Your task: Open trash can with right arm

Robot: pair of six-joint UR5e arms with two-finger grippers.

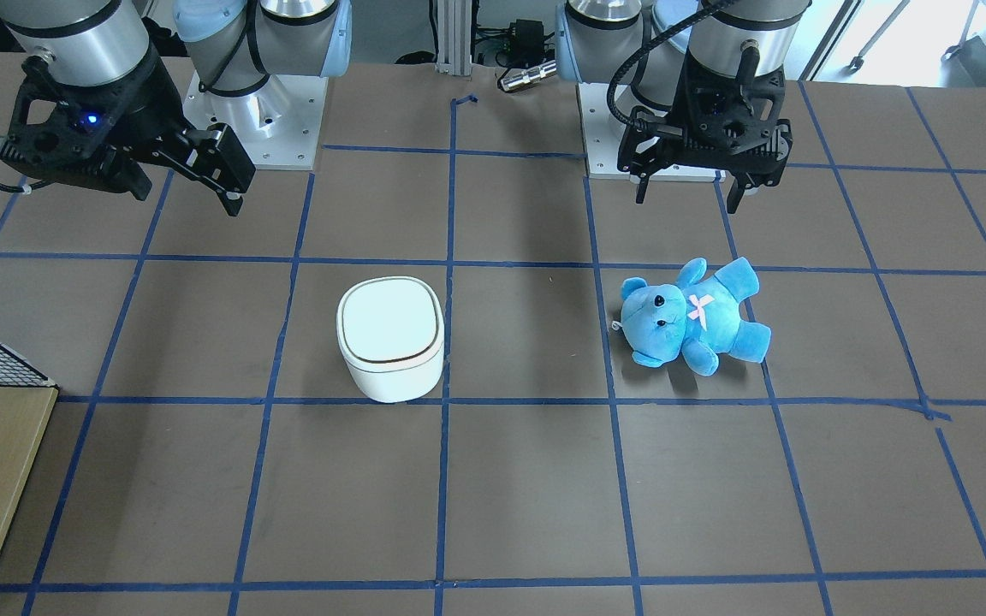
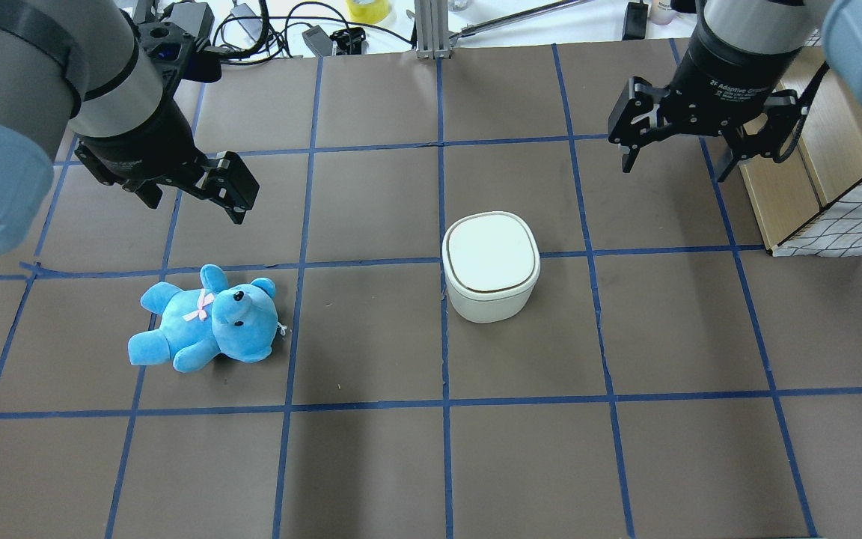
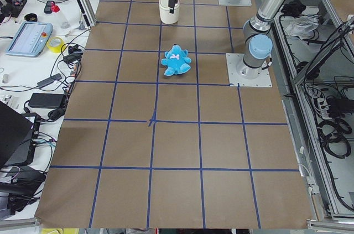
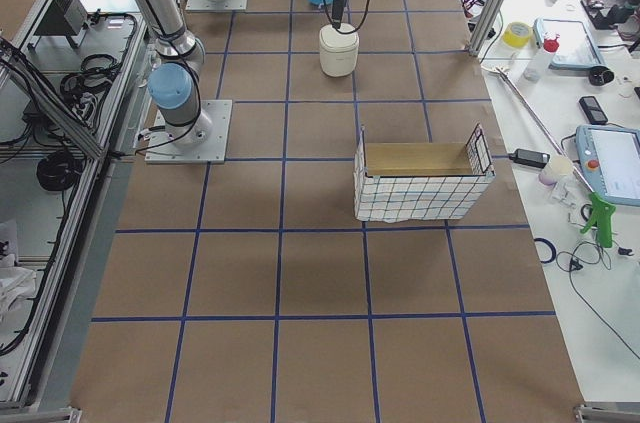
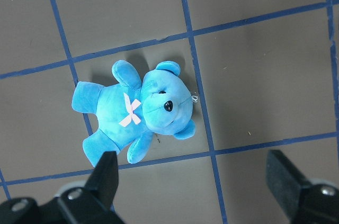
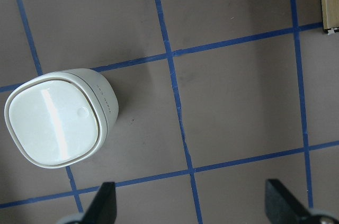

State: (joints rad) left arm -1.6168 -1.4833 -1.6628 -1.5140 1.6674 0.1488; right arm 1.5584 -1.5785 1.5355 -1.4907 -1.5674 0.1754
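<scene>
The white trash can (image 2: 489, 262) stands near the table's middle with its flat lid down; it also shows in the front view (image 1: 390, 338) and at the left of the right wrist view (image 6: 58, 126). My right gripper (image 2: 676, 161), with the blue light (image 1: 181, 184), hangs open and empty above the table, apart from the can and off to its right and farther back in the overhead view. Its fingertips (image 6: 103, 203) frame bare table. My left gripper (image 2: 195, 198) is open and empty above the blue plush bear (image 2: 206, 318).
The blue bear (image 1: 690, 316) lies on its back on the robot's left half of the table and shows in the left wrist view (image 5: 137, 113). A wire-mesh basket with wooden panels stands at the table's right edge near the right arm. Blue tape lines grid the brown tabletop.
</scene>
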